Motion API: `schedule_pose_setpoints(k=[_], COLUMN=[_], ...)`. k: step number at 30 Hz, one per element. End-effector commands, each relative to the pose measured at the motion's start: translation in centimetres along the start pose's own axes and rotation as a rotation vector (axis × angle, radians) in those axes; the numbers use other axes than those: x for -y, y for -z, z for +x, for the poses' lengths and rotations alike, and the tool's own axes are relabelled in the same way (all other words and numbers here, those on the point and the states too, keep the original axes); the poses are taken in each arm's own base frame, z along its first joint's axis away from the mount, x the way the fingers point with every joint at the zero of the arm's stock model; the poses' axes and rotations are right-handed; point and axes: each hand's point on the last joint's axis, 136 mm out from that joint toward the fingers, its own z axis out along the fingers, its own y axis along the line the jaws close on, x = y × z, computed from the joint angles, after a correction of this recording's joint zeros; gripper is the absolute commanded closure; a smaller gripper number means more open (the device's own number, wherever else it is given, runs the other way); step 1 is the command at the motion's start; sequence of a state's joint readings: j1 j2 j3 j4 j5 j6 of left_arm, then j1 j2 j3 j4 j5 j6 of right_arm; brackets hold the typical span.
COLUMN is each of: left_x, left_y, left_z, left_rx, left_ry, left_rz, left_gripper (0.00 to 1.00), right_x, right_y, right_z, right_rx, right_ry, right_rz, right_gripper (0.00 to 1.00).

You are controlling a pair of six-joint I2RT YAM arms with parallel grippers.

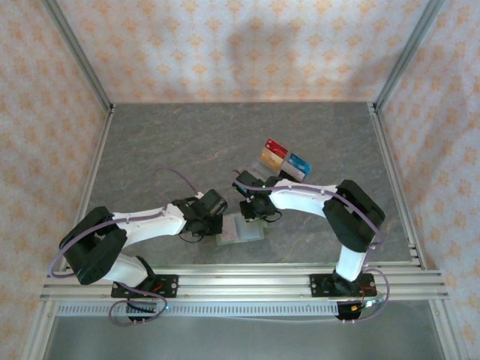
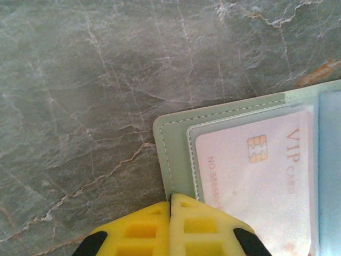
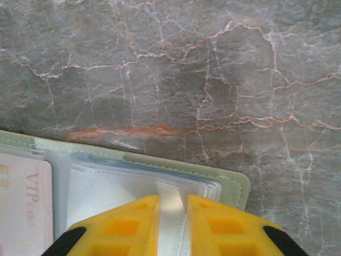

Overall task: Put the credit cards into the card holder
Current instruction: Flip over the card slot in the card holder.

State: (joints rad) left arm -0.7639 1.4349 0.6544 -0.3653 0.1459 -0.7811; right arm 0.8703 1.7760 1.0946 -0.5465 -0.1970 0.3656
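Left arm reached in from the near-left. Left gripper (image 2: pixel 170 201) had its yellow fingers together with no gap, tips sitting on the near-left edge of the wallet (image 1: pixel 244 231). Couldn't tell if any of the edge was pinched between them.

Wallet lay open and flat on the table (image 1: pixel 172 150), near centre, between the two grippers. Green stitched border, with clear pockets (image 2: pixel 193 160) inside. A pale pink VIP card (image 2: pixel 256 176) with a gold chip sat inside the left pocket. A pale blue leaf (image 2: pixel 330 170) lay just right of it.

Right gripper (image 3: pixel 171 198) was over the wallet's right half, close to its rounded right corner. Fingers were narrowly apart, with a pale strip of pocket material in the gap. Couldn't tell whether they were gripping it or just over it.

Loose cards (image 1: pixel 285 160) were red, gold, blue and grey. They sat in a tight overlapping cluster further back and to the right, apart from the wallet and just beyond the right arm's wrist. Neither gripper touched them.
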Motion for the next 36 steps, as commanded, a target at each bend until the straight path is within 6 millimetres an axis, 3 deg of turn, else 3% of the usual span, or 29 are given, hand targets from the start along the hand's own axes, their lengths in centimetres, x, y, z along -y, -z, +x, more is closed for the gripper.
schedule_pose_setpoints(k=[1, 10, 15, 23, 29, 36], left_x=[-2.8, -2.9, -2.9, -2.9, -3.0, -3.0], left_y=[-1.7, -1.8, -1.8, -1.9, -1.9, -1.9], left_z=[1.6, 1.7, 1.7, 1.8, 1.9, 1.9], left_rx=[-0.040, -0.041, -0.042, -0.042, -0.043, -0.044], left_ry=[0.004, 0.007, 0.008, 0.009, 0.007, 0.010], left_rz=[-0.101, -0.102, -0.102, -0.103, -0.106, -0.107], left_gripper=[0.99, 0.99, 0.99, 0.99, 0.99, 0.99], right_x=[1.3, 1.5, 1.3, 1.2, 0.2, -0.8], right_y=[0.3, 0.7, 1.8, 4.1, 2.8, 1.5], right_z=[0.4, 0.5, 0.1, -1.1, -0.7, -0.1], right_rx=[0.004, 0.009, 0.030, 0.109, 0.063, 0.040], right_ry=[0.004, 0.005, 0.008, 0.024, 0.052, 0.081], right_rz=[0.074, 0.082, 0.072, 0.084, 0.059, 0.050], right_gripper=[0.82, 0.99, 1.00, 0.84, 0.73, 0.72])
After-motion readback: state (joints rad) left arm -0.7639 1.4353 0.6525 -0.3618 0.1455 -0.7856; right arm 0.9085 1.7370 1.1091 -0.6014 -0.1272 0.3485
